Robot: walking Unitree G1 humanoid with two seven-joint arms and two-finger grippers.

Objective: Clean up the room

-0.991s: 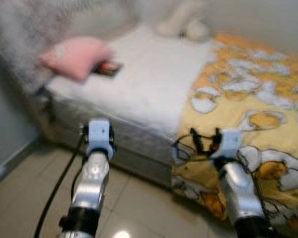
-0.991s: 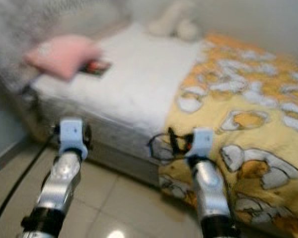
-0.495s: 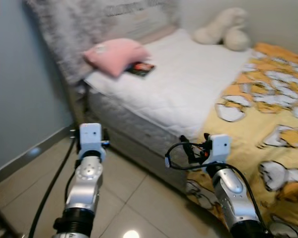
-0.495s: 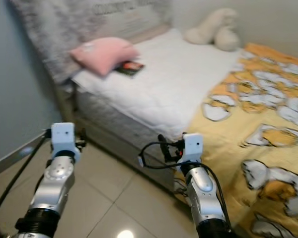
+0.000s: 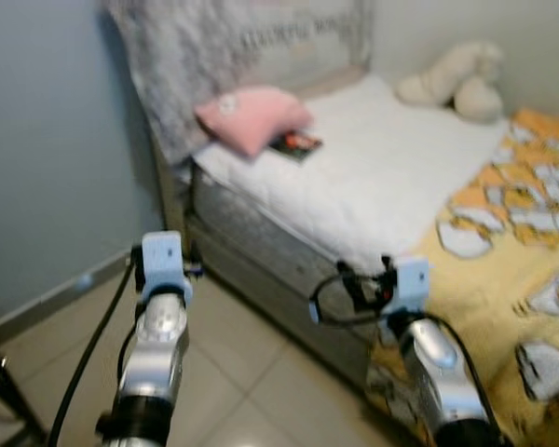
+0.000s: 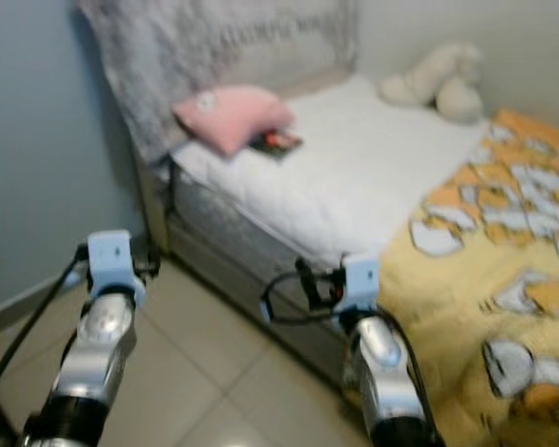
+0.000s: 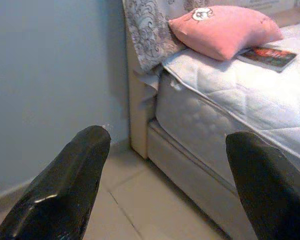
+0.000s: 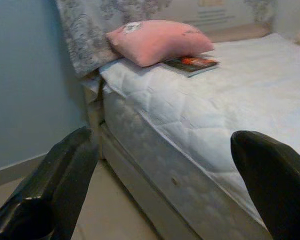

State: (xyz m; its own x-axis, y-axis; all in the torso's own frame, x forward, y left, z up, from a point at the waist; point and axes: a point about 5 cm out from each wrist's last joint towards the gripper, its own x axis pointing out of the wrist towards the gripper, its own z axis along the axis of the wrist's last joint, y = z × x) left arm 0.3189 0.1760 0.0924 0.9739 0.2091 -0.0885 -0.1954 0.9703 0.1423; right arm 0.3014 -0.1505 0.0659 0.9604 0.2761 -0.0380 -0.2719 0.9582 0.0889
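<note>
Bed [image 5: 373, 186] no nearer, view swung left, blurred

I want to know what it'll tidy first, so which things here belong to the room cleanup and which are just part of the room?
Likely cleanup items:
book lying flat on the mattress, one end under the pink pillow
yellow patterned blanket draped over the bed's side
plush toy by the wall

Just there:
mattress
patterned headboard
tiled floor
</note>
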